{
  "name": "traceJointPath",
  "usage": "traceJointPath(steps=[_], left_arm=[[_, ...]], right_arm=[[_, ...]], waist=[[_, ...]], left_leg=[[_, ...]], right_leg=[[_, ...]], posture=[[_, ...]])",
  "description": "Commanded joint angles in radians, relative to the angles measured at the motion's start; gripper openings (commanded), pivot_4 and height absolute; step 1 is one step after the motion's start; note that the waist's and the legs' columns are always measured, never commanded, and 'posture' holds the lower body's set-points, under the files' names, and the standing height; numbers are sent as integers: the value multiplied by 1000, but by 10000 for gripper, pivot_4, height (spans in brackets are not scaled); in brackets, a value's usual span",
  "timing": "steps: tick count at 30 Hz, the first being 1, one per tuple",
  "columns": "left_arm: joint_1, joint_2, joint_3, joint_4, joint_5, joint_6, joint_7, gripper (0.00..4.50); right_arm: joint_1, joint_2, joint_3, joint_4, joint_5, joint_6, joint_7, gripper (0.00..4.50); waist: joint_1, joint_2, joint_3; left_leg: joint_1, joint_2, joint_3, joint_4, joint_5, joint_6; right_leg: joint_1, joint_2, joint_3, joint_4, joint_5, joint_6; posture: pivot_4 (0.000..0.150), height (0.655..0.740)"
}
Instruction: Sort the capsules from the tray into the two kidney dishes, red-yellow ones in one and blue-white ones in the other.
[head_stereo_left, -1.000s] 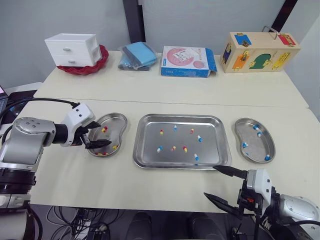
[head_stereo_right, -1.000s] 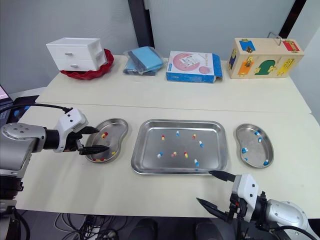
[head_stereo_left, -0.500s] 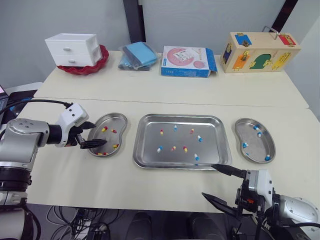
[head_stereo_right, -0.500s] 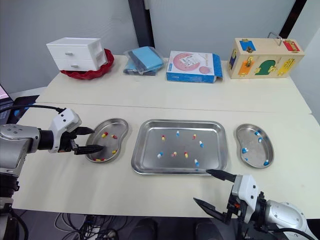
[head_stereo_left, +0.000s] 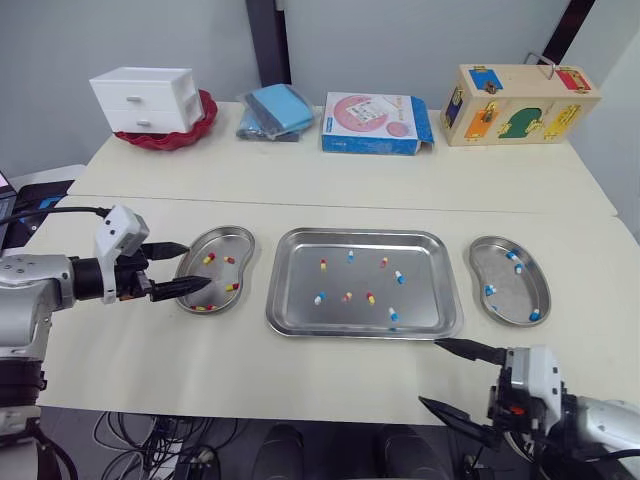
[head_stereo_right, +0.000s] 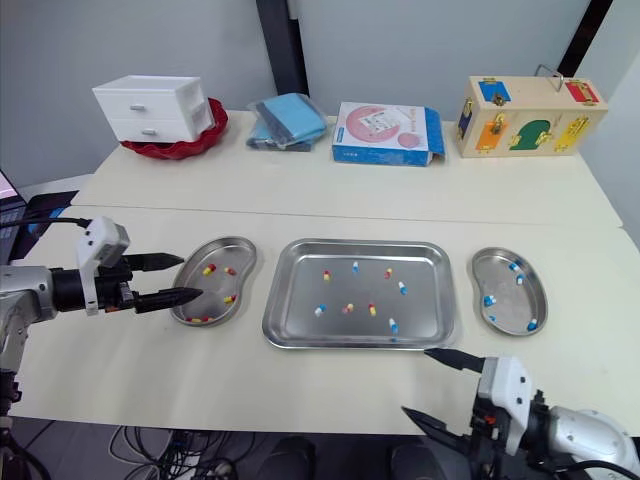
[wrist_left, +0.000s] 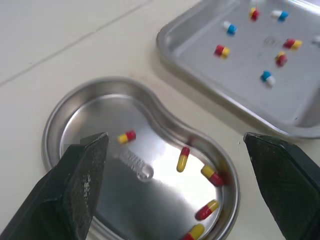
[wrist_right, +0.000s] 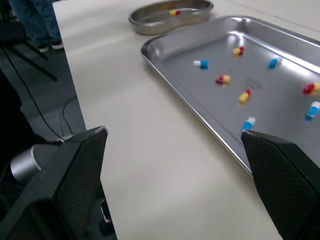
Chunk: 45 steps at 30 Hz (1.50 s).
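Holding left fingers (head_stereo_left: 185, 287) wide, empty, by dish (head_stereo_left: 247, 243) rim, apparently clear of capsules (head_stereo_left: 208, 259); holding right fingers (head_stereo_left: 470, 349) wide off tray (head_stereo_left: 360, 333) front, ready.

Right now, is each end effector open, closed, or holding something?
Left end effector: open, empty, at the left dish.
Right end effector: open, empty, near the tray's front edge.

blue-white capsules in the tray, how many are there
4 in the tray: a blue-white capsule near the far rim, one right of centre, one left of centre, one by the near rim. None seem hidden.
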Motion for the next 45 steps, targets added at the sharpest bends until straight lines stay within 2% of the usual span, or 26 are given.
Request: traceJointPath(steps=[1,4,9,16,25,34,39,45], left_arm=[[148,8,150,-136,-55,-19,-11,44786],[284,29,245,-151,-35,-35,-9,44786],[505,41,356,-140,20,-87,-40,44786],[554,27,375,-98,32,-140,-20,44786],[553,-1,351,-136,16,-138,-3,44786],[564,-22,305,-199,-15,-153,-24,44786],[604,-114,274,-336,-76,-196,-39,44786],[639,-271,236,-455,-163,-272,-32,44786]], right_arm=[[35,-86,-188,42,63,96,56,45000],[39,-149,-297,165,27,126,96,45000],[20,-233,-363,339,-15,181,161,45000],[-54,-297,-327,479,-80,184,234,45000],[-97,-288,-323,489,-116,170,272,45000],[-83,-242,-348,405,-86,194,282,45000],[-159,-248,-352,168,107,394,221,45000],[-359,-260,-209,-14,233,569,42,45000]], waist=[[-6,0,0],[-3,-1,0],[-2,-2,0],[3,-3,0],[-2,-3,0],[-1,-3,0],[-5,-1,1],[-3,-2,0]], left_leg=[[1,0,2,-1,0,0],[1,1,1,-1,0,0],[3,0,3,-1,0,0],[3,0,3,-1,0,0],[3,0,4,-2,0,0],[3,0,4,-2,0,0],[3,0,4,-2,0,0],[2,0,4,-1,0,0]], right_leg=[[0,0,2,0,0,0],[0,1,1,-1,0,-1],[1,0,3,-1,0,-1],[1,0,3,-1,0,-1],[0,0,3,-2,0,-1],[0,0,3,-2,0,-1],[1,0,4,-1,0,-1],[1,0,3,-2,0,0]], posture=[[1500,7400],[1500,7400],[1500,7400],[1500,7400],[1500,7400],[1500,7400],[1500,7400],[1500,7400]])
